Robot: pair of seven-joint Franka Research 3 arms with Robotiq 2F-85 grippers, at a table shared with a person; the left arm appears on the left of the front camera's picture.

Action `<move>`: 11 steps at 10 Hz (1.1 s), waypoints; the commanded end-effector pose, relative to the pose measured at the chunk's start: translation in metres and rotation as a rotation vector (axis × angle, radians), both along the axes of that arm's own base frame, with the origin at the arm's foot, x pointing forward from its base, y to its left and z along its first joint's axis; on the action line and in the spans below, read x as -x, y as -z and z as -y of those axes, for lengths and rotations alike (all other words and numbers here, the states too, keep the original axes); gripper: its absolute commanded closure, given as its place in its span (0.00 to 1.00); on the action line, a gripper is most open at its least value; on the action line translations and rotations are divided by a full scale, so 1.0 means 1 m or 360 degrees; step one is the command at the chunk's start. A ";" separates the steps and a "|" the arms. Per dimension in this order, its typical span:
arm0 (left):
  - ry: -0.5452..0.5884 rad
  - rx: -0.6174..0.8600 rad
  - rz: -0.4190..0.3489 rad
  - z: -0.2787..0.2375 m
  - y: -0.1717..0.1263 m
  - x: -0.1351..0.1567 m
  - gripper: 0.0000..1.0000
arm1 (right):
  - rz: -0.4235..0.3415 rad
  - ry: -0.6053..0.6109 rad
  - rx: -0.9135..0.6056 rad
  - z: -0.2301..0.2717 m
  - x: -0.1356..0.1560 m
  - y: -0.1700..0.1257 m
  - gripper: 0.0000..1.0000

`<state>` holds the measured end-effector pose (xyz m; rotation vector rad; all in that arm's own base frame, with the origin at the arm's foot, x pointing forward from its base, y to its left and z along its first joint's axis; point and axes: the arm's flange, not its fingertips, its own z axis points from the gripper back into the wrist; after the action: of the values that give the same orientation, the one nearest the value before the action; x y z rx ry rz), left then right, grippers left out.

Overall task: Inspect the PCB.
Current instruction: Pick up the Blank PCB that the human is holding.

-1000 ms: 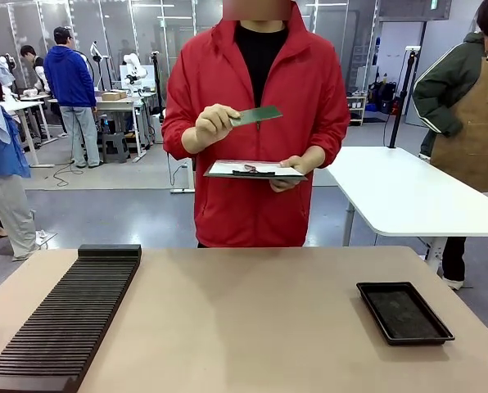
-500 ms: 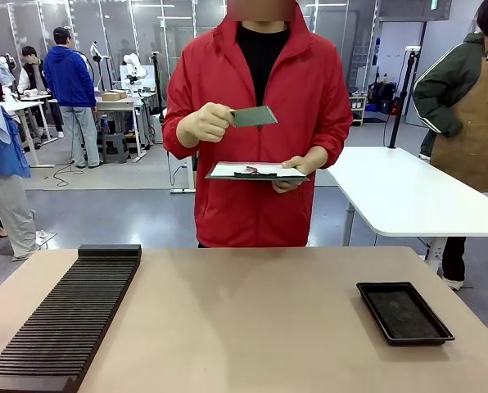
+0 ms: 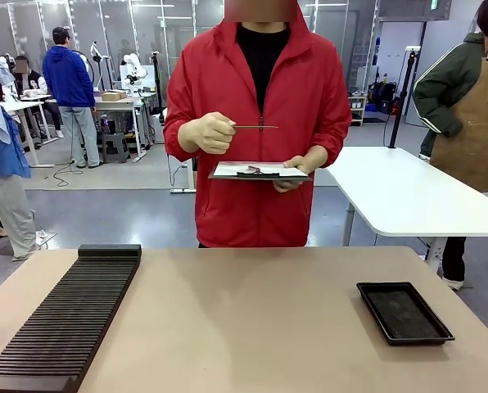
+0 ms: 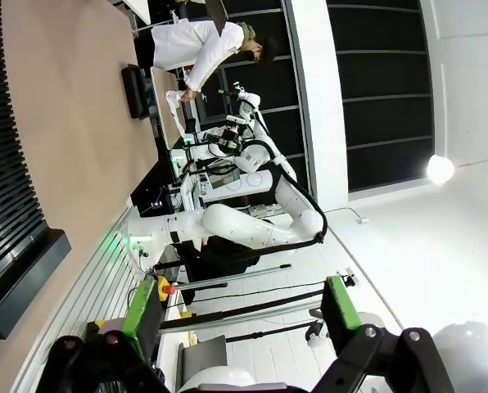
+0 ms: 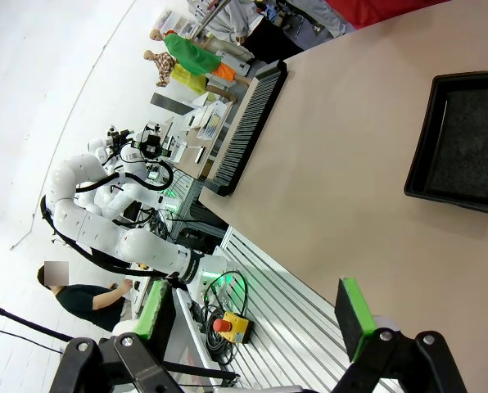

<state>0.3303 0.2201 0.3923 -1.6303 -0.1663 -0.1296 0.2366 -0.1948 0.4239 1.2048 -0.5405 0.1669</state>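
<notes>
Now | PCB (image 3: 256,127) in person's hand (image 3: 207,133) | black tray (image 3: 404,313) on table (image 3: 244,327) | jaws wide, unladen

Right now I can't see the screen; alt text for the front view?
A person in a red jacket holds the PCB edge-on above a clipboard, across the table. A slotted black rack and a black tray lie on it.
</notes>
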 end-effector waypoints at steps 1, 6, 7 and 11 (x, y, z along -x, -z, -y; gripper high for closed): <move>0.0001 -0.0003 -0.0014 -0.001 0.000 0.001 0.00 | 0.0040 0.0000 -0.0008 0.002 0.000 -0.001 0.00; 0.0001 -0.0003 -0.0014 -0.001 0.000 0.001 0.00 | 0.0040 0.0000 -0.0008 0.002 0.000 -0.001 0.00; 0.0001 -0.0003 -0.0014 -0.001 0.000 0.001 0.00 | 0.0040 0.0000 -0.0008 0.002 0.000 -0.001 0.00; 0.0001 -0.0003 -0.0014 -0.001 0.000 0.001 0.00 | 0.0040 0.0000 -0.0008 0.002 0.000 -0.001 0.00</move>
<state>0.3303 0.2201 0.3923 -1.6303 -0.1663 -0.1296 0.2366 -0.1948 0.4239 1.2047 -0.5408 0.1671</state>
